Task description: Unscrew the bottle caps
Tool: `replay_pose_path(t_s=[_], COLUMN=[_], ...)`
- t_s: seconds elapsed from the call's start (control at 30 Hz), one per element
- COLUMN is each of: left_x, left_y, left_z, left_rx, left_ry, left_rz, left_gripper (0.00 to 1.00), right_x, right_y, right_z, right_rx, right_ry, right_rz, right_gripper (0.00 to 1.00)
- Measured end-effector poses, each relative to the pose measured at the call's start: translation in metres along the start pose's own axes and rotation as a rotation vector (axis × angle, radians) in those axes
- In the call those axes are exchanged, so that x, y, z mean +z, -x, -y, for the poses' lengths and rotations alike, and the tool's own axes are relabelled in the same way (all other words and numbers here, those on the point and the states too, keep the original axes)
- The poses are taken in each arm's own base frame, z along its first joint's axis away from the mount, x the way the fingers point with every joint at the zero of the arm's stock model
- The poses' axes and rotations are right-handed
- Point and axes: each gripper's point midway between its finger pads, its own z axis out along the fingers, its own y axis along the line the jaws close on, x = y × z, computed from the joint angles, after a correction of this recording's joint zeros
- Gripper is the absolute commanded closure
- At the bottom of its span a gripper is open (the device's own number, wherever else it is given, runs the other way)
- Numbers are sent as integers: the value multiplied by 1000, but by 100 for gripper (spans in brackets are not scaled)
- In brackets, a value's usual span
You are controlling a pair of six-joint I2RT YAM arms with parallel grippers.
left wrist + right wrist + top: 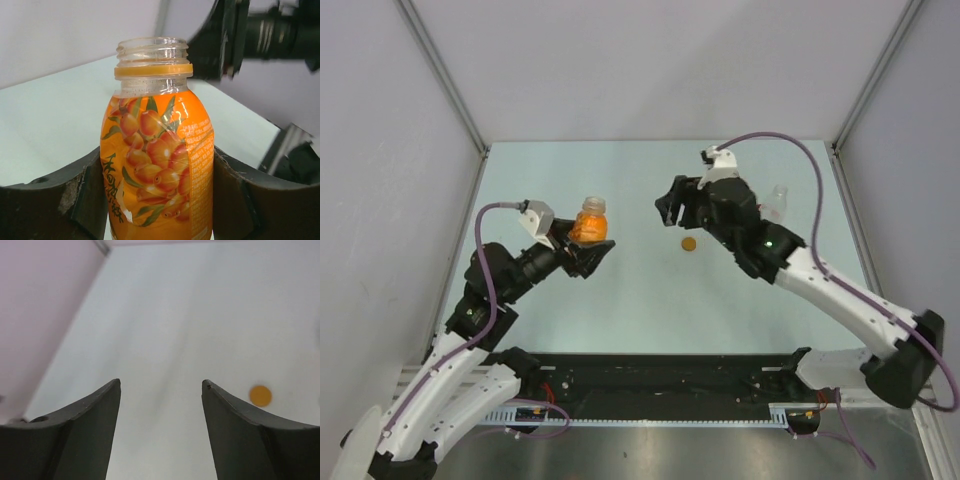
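Observation:
My left gripper (588, 250) is shut on the orange-filled bottle (589, 224) and holds it at mid-left; in the left wrist view the bottle (157, 160) stands upright between the jaws, its neck open with no cap, an orange ring below the thread. The orange cap (689, 243) lies on the table, also seen in the right wrist view (260, 395). My right gripper (672, 208) is open and empty, up and left of the cap; its fingertips (114, 386) frame bare table. A clear bottle (778, 203) stands partly hidden behind the right arm. Other caps and the third bottle are out of view.
Grey walls enclose the pale green table (640, 290) on the left, right and back. The right arm (820, 280) crosses the right side of the table. A black rail with the arm bases runs along the near edge (650, 375).

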Motion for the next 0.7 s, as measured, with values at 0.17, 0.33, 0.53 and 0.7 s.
replay_pose_path(t_s=[0.17,0.33,0.53,0.7], left_x=[-4,-11,-11,-6], left_y=[-26,-30,-35,-36], left_z=[41,77,99,105], left_rx=[22,32,24,16], left_ry=[-284,-527,-690,-728], left_rz=[4,6,-31,-57], left_gripper=[100,100,100,100], right_x=[-74,-126,-155,-171], right_y=[64,93,72,43], right_z=[-48,-74,-104,-123], right_rx=[69,116,95,50], right_ry=[309,562,779,861], right_rz=[142,178,61,-37], right_gripper=[29,27,22,20])
